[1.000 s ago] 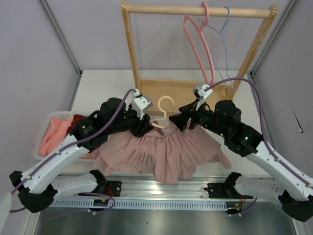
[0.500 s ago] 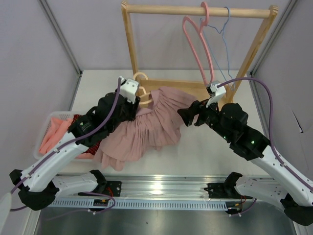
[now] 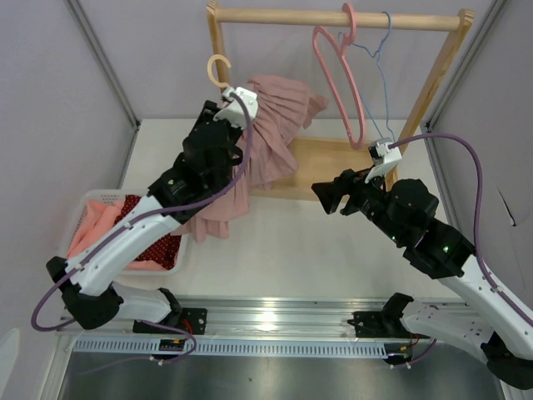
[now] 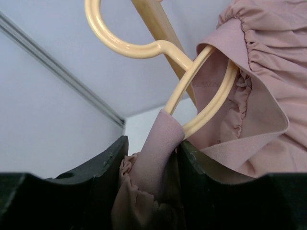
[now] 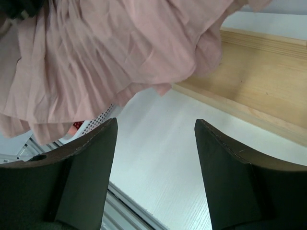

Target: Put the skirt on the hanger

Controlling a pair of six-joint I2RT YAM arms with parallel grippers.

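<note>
The pink pleated skirt (image 3: pixel 266 142) hangs on a cream hanger (image 3: pixel 218 70), held up high near the wooden rack's left post. My left gripper (image 3: pixel 229 108) is shut on the hanger's shoulder and the skirt's waistband; in the left wrist view the hanger (image 4: pixel 158 48) and the skirt (image 4: pixel 268 96) sit between the fingers (image 4: pixel 96 167). My right gripper (image 3: pixel 326 193) is open and empty, right of the skirt above the table. In the right wrist view the skirt (image 5: pixel 120 52) hangs ahead of it.
A wooden garment rack (image 3: pixel 333 17) stands at the back with a pink hanger (image 3: pixel 341 79) and a blue wire hanger (image 3: pixel 379 75) on its rail. A white basket (image 3: pixel 87 204) of clothes sits at the left. The rack's base board (image 5: pixel 268 86) lies near the right gripper.
My left gripper has lifted the hanger and skirt off the table, up and back toward the rack's left post. My right gripper has shifted slightly to the right.
</note>
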